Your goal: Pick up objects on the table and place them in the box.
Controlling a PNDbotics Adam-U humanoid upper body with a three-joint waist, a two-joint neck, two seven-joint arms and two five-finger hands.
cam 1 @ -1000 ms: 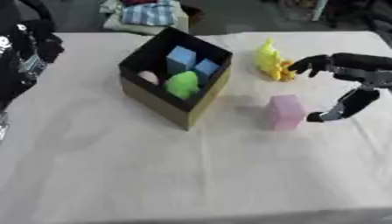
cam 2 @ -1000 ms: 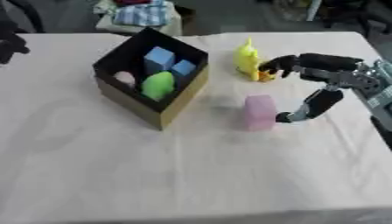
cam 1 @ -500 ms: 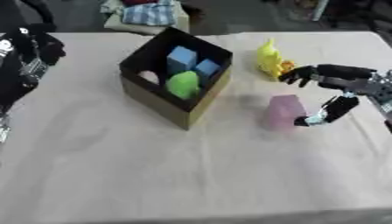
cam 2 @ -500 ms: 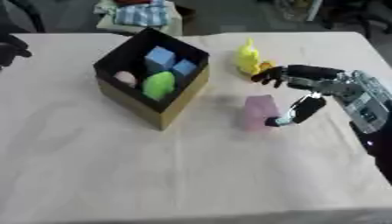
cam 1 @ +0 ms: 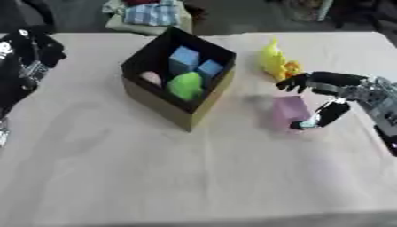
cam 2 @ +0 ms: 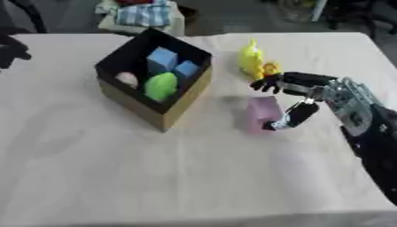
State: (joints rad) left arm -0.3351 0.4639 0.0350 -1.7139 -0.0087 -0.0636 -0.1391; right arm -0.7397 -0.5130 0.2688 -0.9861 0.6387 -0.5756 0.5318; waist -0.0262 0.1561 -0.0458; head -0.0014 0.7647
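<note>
A pink block [cam 1: 289, 111] stands on the table right of the box [cam 1: 155, 95]. My right hand [cam 1: 335, 91] reaches it from the right, fingers spread above its far side and thumb [cam 1: 319, 117] touching its near right corner; the hand is open around it, not closed. A yellow toy [cam 1: 273, 61] with an orange part stands behind the block. The dark, tan-sided box holds two blue blocks [cam 1: 184, 58], a green object [cam 1: 184, 85] and a pale pink object [cam 1: 151, 78]. My left hand [cam 1: 25, 57] hangs at the left edge, away from the objects.
A pile of cloth [cam 1: 153, 15] lies beyond the table's far edge. The beige tablecloth [cam 1: 186, 173] stretches bare in front of the box.
My right hand has moved left and closed in on the pink block, its thumb now against the block's near corner. The block and the box stay in place.
</note>
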